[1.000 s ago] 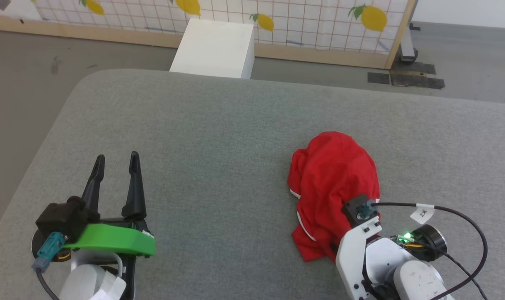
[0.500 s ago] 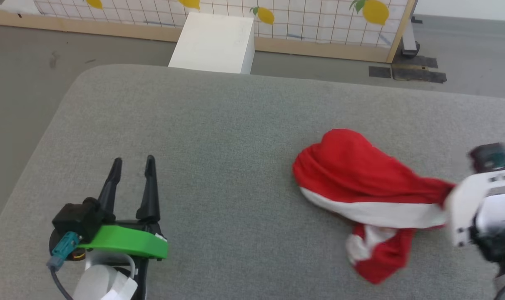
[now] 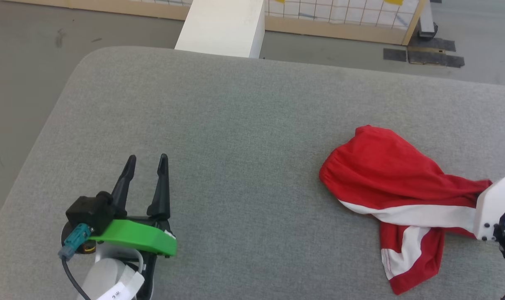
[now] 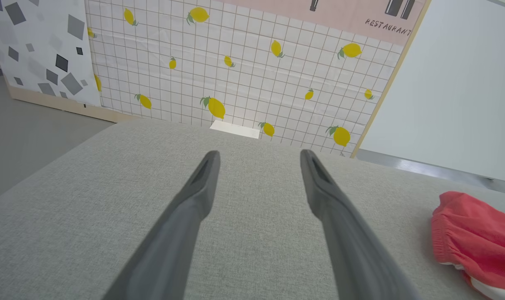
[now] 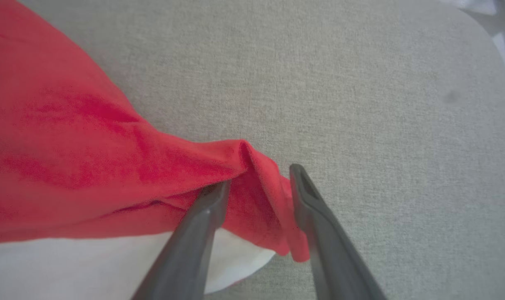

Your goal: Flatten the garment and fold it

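Note:
The garment [image 3: 385,175], red shorts with white stripes, lies stretched out at the right of the grey cushion [image 3: 244,125]. Its gathered waistband faces left and one leg trails toward the front edge. In the right wrist view, my right gripper [image 5: 258,179] is open, its fingers standing either side of a bunched red corner of the garment [image 5: 90,166]. In the head view that arm's white bracket [image 3: 491,204] covers the corner. My left gripper [image 3: 147,158] rests open and empty at the front left, far from the shorts. The left wrist view has this gripper [image 4: 258,156] with the garment [image 4: 473,237] at its right edge.
A white box [image 3: 223,25] stands on the floor just beyond the cushion's far edge. Behind it is a lemon-print panel [image 4: 235,62] in a wooden frame. Black tape patches [image 3: 423,56] mark the floor at the back right. The cushion's rounded left corner drops to grey floor.
The head camera has tilted down. My right gripper dragged the garment rightward, drawing the heap out long and baring its white stripes. The left gripper has stayed open in place.

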`<state>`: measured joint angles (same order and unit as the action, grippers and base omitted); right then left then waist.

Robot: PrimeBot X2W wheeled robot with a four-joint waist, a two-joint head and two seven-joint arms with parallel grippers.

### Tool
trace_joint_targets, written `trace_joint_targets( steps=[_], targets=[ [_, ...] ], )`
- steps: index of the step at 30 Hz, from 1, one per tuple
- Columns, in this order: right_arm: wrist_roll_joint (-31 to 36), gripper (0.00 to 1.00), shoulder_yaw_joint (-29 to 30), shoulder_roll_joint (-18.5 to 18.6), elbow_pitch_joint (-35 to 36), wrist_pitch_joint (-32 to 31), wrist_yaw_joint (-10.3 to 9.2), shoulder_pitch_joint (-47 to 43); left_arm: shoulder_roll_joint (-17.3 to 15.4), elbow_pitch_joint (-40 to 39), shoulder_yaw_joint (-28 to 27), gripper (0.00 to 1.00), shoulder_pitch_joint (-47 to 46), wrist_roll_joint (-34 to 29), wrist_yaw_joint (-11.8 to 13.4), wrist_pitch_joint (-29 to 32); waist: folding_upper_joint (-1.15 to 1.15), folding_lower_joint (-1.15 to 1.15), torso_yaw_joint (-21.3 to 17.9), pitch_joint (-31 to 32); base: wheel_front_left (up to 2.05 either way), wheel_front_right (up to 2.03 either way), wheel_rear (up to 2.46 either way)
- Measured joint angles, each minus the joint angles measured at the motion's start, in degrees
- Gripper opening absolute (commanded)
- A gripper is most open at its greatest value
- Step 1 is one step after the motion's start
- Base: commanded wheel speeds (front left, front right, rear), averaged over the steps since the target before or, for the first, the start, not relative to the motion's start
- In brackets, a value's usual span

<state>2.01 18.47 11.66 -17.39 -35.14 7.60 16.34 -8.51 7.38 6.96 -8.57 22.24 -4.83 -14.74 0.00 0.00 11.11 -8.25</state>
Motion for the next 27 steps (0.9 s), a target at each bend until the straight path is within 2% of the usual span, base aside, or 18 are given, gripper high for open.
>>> trace_joint_targets(
  steps=[5,10,14,19,22,27],
  targets=[
    [-5.05,1.00,2.72,-3.65,5.47,7.47,0.00,-0.27,0.35,1.32,0.14,1.00,0.05,0.00,-0.16,0.00,0.00,0.00,-0.71,1.92,0.00,0.00,0.00],
    [-9.33,1.00,2.58,-6.86,13.89,15.37,0.00,-6.56,0.67,1.66,0.25,1.00,0.34,0.02,-0.18,0.00,0.00,0.00,-2.52,3.92,0.00,0.00,0.00],
    [-11.14,1.00,1.85,-8.24,17.78,19.33,-0.02,-12.80,1.05,1.87,0.36,1.00,0.71,0.51,-0.16,0.00,0.00,0.00,-4.55,4.98,0.00,0.00,0.00],
    [-13.89,1.00,0.98,-8.70,19.52,20.70,-0.02,-17.33,1.91,2.87,0.97,1.00,1.24,1.70,-0.15,0.66,0.00,0.00,-7.37,5.87,0.00,0.00,0.00],
    [-14.44,1.00,0.18,-8.72,19.72,21.13,-0.02,-17.94,3.00,4.63,2.25,1.00,-0.06,2.93,-0.16,3.64,0.00,0.00,-9.12,6.06,0.00,0.00,0.00],
    [-14.88,1.00,-1.38,-8.73,20.40,21.14,-0.02,-17.73,4.26,10.43,7.78,1.00,-9.14,5.39,-0.23,16.74,0.00,0.00,-12.14,5.44,0.00,0.00,0.00]
  ],
)
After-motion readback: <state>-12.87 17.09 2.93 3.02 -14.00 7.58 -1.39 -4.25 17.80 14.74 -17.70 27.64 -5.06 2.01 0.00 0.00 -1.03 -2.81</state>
